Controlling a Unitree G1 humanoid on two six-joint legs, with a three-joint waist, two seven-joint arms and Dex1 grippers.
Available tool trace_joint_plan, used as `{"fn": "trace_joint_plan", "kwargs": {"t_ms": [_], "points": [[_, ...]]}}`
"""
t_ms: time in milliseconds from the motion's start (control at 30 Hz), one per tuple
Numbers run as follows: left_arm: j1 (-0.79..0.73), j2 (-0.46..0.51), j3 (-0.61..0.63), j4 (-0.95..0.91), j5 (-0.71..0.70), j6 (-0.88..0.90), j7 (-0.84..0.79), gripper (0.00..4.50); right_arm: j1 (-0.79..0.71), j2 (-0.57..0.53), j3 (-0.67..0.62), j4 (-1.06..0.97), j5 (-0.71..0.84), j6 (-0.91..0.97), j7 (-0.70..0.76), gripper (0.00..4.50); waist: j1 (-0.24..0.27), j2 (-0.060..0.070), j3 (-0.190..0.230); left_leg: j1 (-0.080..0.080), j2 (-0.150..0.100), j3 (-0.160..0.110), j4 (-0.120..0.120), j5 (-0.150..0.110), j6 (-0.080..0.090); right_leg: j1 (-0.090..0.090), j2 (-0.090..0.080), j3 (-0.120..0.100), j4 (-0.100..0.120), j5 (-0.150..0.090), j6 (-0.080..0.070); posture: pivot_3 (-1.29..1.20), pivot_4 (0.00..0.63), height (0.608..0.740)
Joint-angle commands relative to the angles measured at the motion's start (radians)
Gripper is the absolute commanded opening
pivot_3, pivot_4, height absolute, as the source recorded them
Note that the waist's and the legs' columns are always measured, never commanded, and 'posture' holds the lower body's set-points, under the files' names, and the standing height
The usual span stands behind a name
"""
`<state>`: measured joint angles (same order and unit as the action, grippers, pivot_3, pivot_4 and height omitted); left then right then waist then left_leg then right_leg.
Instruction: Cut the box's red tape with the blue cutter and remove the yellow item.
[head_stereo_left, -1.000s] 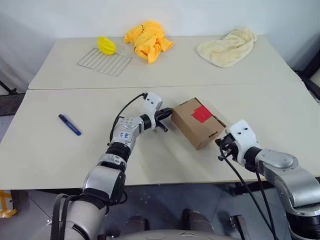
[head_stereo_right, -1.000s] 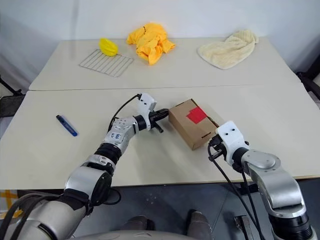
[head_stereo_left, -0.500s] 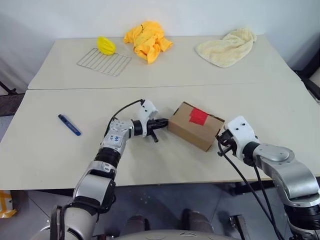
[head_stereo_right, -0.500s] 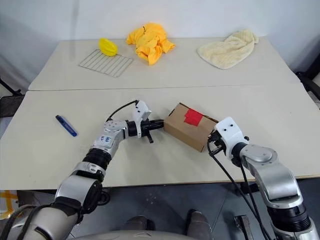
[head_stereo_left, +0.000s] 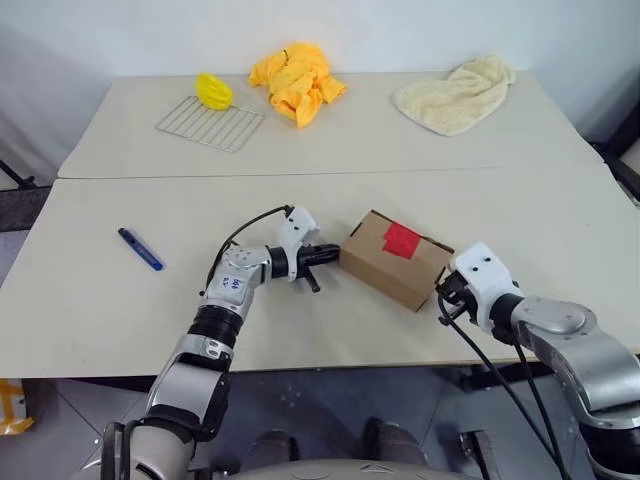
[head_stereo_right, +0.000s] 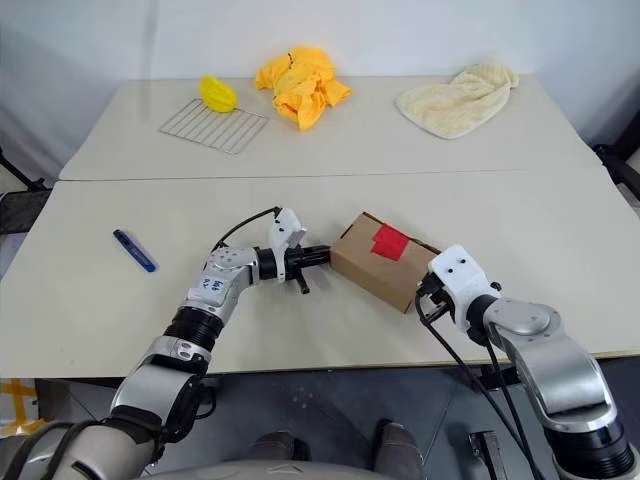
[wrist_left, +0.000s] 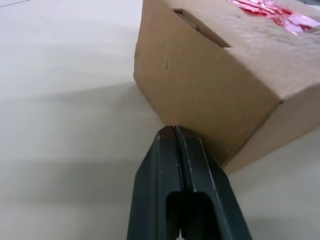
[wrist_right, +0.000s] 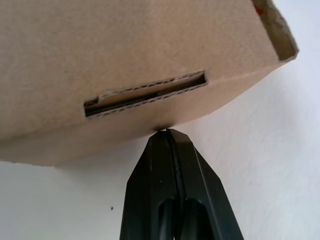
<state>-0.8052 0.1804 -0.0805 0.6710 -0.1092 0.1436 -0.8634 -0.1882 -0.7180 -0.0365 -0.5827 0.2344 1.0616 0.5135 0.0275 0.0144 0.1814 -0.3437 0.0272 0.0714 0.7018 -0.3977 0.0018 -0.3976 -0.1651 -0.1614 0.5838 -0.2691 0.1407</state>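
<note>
Since a second ago, the box (head_stereo_left: 393, 258) has turned on the table (head_stereo_left: 120, 310), so its long side now lies more across. It sits near the front edge, with the red tape (head_stereo_left: 401, 240) on top. The left gripper (head_stereo_left: 333, 253) has its fingers pressed together, tip at the box's left side. The right gripper (head_stereo_left: 441, 298) has its fingers together too, tip at the side with the thin slot (wrist_right: 145, 93). The blue cutter (head_stereo_left: 140, 249) lies well apart to the left.
</note>
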Motion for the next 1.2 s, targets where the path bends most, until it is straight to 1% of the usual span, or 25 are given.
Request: {"fn": "trace_joint_plan", "kwargs": {"t_ms": [33,133,267,333,433,533,600,633,700,733,767,900,933,967,1000,1067,1167,1200], "points": [[-0.015,0.008,0.005,0.047,0.009,-0.036,0.017,0.02,0.053,-0.047,-0.086,-0.056,0.003,-0.030,0.016,0.00,0.001,0.000,0.000,0.000,0.000,0.000,0.000,0.000,0.000,0.000,0.000,0.000,0.000,0.000,0.000,0.00,0.150,0.740],[-0.016,0.025,0.021,0.065,0.004,-0.045,0.030,0.02,0.129,-0.078,-0.173,-0.051,0.004,-0.074,0.038,0.00,-0.001,-0.001,0.000,0.000,0.000,0.000,0.001,0.000,0.000,0.000,0.000,0.000,0.000,0.000,0.000,0.00,0.150,0.740],[0.004,0.055,0.026,0.051,0.003,-0.045,0.036,0.02,0.196,-0.102,-0.282,0.028,-0.003,-0.185,0.075,0.00,-0.008,-0.001,0.000,0.002,0.000,0.001,0.001,0.000,0.000,0.000,0.000,0.002,0.002,0.000,0.000,0.00,0.150,0.740],[0.033,0.083,0.028,0.001,0.002,-0.032,0.037,0.02,0.210,-0.115,-0.340,0.077,0.008,-0.248,0.108,0.00,-0.012,-0.001,0.000,0.004,0.000,0.002,0.001,0.000,0.000,0.000,0.000,0.003,0.004,0.000,0.000,0.00,0.150,0.740],[0.077,0.121,0.047,-0.096,-0.013,0.013,0.055,0.02,0.178,-0.119,-0.406,0.144,0.062,-0.302,0.162,0.00,-0.022,-0.001,0.000,0.006,0.000,0.003,0.000,0.000,0.000,0.001,0.000,0.005,0.004,0.000,0.000,0.00,0.150,0.740],[0.122,0.158,0.063,-0.188,-0.010,0.049,0.089,0.61,0.137,-0.116,-0.436,0.185,0.130,-0.335,0.223,0.00,-0.029,-0.001,0.000,0.006,0.001,0.003,0.000,0.000,0.000,0.001,0.000,0.005,0.004,0.000,0.000,0.00,0.150,0.740],[0.150,0.181,0.080,-0.248,-0.017,0.081,0.113,1.25,0.106,-0.115,-0.440,0.213,0.164,-0.359,0.254,0.00,-0.027,-0.001,0.000,0.006,0.001,0.003,0.000,0.000,0.000,0.001,0.000,0.005,0.004,0.000,0.000,0.00,0.150,0.740],[0.167,0.192,0.098,-0.295,-0.028,0.111,0.130,1.49,0.087,-0.119,-0.442,0.227,0.202,-0.350,0.286,0.00,-0.027,-0.001,0.000,0.006,0.001,0.003,0.000,0.000,0.000,0.001,0.000,0.005,0.004,0.000,0.000,0.00,0.150,0.740],[0.193,0.207,0.123,-0.377,-0.046,0.173,0.157,2.13,0.067,-0.132,-0.443,0.242,0.266,-0.331,0.345,0.00,-0.027,-0.002,0.000,0.006,0.001,0.003,0.000,0.000,0.000,0.001,0.000,0.005,0.004,0.000,0.000,0.00,0.150,0.740],[0.207,0.211,0.139,-0.431,-0.057,0.221,0.179,2.42,0.061,-0.143,-0.442,0.248,0.296,-0.330,0.387,0.35,-0.025,-0.002,0.000,0.006,0.001,0.003,0.000,0.000,0.000,0.001,0.000,0.005,0.004,0.000,0.000,0.00,0.150,0.740],[0.229,0.218,0.155,-0.497,-0.074,0.274,0.192,2.71,0.047,-0.153,-0.435,0.269,0.308,-0.354,0.421,0.54,-0.022,-0.002,0.000,0.005,0.001,0.003,0.000,0.000,0.000,0.001,0.000,0.005,0.004,0.000,0.000,0.00,0.150,0.740],[0.318,0.245,0.223,-0.763,-0.133,0.462,0.263,3.98,-0.020,-0.191,-0.386,0.380,0.289,-0.447,0.491,1.96,-0.014,-0.003,0.001,0.005,0.001,0.002,0.001,0.000,0.000,0.001,0.000,0.005,0.003,0.000,0.000,0.00,0.150,0.740],[0.350,0.253,0.255,-0.833,-0.141,0.499,0.292,4.25,-0.046,-0.194,-0.364,0.407,0.279,-0.468,0.502,2.38,-0.003,-0.003,0.001,0.005,0.001,0.002,0.001,0.000,0.000,0.001,0.000,0.005,0.003,0.000,0.000,0.00,0.150,0.740],[0.377,0.254,0.287,-0.894,-0.138,0.532,0.331,4.42,-0.072,-0.194,-0.343,0.428,0.279,-0.483,0.514,2.43,-0.004,-0.004,0.001,0.005,0.001,0.002,0.001,0.000,0.000,0.001,0.000,0.004,0.003,0.000,0.000,0.00,0.150,0.740],[0.396,0.251,0.312,-0.944,-0.140,0.563,0.368,4.49,-0.096,-0.193,-0.325,0.445,0.281,-0.494,0.524,2.64,-0.010,-0.004,0.002,0.005,0.001,0.002,0.001,0.000,0.000,0.001,0.000,0.004,0.004,0.000,0.000,0.00,0.150,0.740],[0.419,0.236,0.346,-1.017,-0.132,0.614,0.445,4.50,-0.134,-0.191,-0.297,0.473,0.284,-0.514,0.546,3.24,-0.009,-0.004,0.002,0.005,0.001,0.002,0.001,0.000,0.000,0.001,0.000,0.005,0.004,0.000,0.000,0.00,0.150,0.740],[0.433,0.198,0.389,-1.078,-0.122,0.653,0.550,4.50,-0.178,-0.189,-0.263,0.506,0.289,-0.541,0.584,4.25,-0.003,-0.004,0.002,0.005,0.001,0.002,0.001,0.000,0.000,0.001,0.000,0.005,0.004,0.000,0.000,0.00,0.150,0.740],[0.437,0.192,0.396,-1.088,-0.113,0.654,0.577,4.50,-0.194,-0.189,-0.249,0.519,0.287,-0.550,0.598,4.49,-0.001,-0.004,0.002,0.005,0.001,0.002,0.001,0.000,0.000,0.001,0.000,0.005,0.004,0.000,0.000,0.00,0.150,0.740]]}}
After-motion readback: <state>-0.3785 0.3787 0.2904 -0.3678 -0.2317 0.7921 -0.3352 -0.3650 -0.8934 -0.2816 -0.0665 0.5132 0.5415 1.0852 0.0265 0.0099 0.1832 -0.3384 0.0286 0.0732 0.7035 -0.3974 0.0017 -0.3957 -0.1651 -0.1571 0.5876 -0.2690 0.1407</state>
